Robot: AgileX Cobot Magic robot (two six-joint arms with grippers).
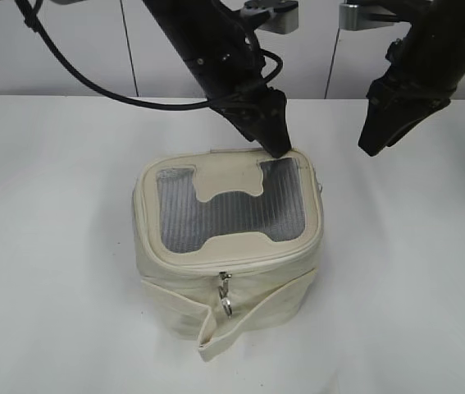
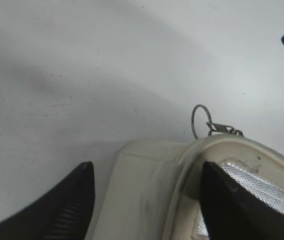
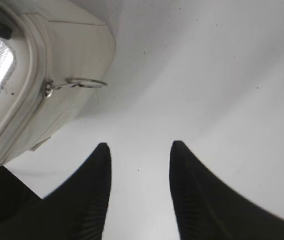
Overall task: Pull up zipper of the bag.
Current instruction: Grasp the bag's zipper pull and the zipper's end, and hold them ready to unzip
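The cream bag [image 1: 228,246] stands mid-table, lid up, with a grey mesh window [image 1: 240,215]. The zipper [image 1: 265,258] runs around the lid edge. One silver slider with a ring pull [image 1: 227,304] hangs at the front. A second ring pull [image 2: 199,121] sticks out from the bag's right side and also shows in the right wrist view [image 3: 85,82]. My left gripper [image 1: 275,141] is open and straddles the lid's rear corner [image 2: 148,167], one finger on the mesh. My right gripper [image 1: 376,138] is open and empty [image 3: 140,145], above the table to the right of the bag [image 3: 56,50].
The loose cream strap [image 1: 216,328] hangs down the bag's front onto the white table [image 1: 52,246]. A white wall [image 1: 68,49] runs behind the table.
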